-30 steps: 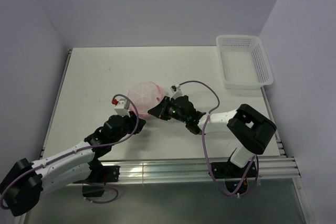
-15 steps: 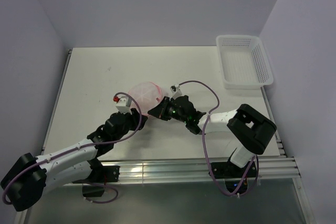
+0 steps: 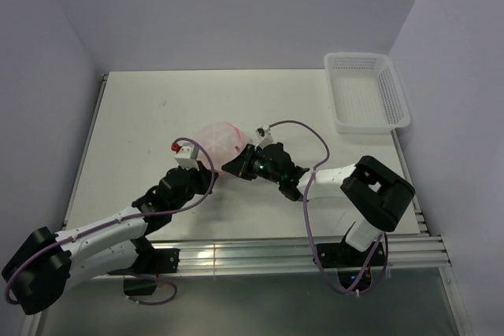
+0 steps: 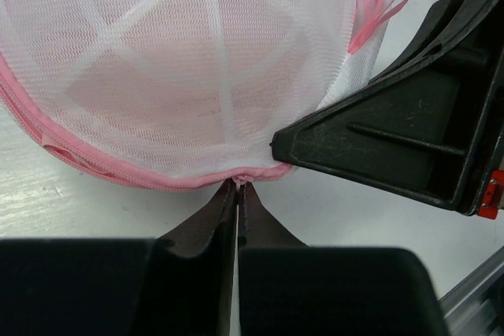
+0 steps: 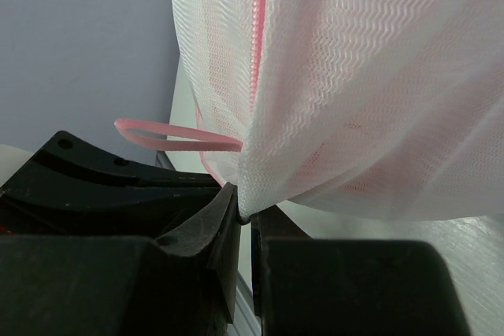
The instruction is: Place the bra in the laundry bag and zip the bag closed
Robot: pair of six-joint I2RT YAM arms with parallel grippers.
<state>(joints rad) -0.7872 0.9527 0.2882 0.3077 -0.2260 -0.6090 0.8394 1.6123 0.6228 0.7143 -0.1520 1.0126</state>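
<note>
The bra (image 4: 150, 76) shows only as a soft pink mass behind the mesh, so I judge it is already inside the laundry bag (image 3: 219, 139). The bag sits domed near the middle of the tabletop (image 3: 134, 116), a little to the left in the top view. Its pink zipper rim (image 4: 118, 172) runs along the lower edge in the left wrist view. How much of the rim is zipped I cannot tell, since only part of it is visible.

The left fingers (image 4: 234, 194) are pressed together on that rim at the bag's 6 to 7 o'clock edge. They pinch a small bit of pink trim that may be the zipper pull, though it is too small to be sure. The right fingers (image 5: 236, 208) are clamped on a fold of the white mesh at about the bag's 5 o'clock edge. A pink hanging loop (image 5: 177, 133) sticks out just beside them.

The loading step looks done and the closing step is in hand: one arm anchors the bag while the other holds the rim. What is left, as far as I can judge, is drawing the zipper round to its end and letting go.

A white basket (image 3: 366, 92) stands well apart at the tabletop's 2 o'clock corner.
</note>
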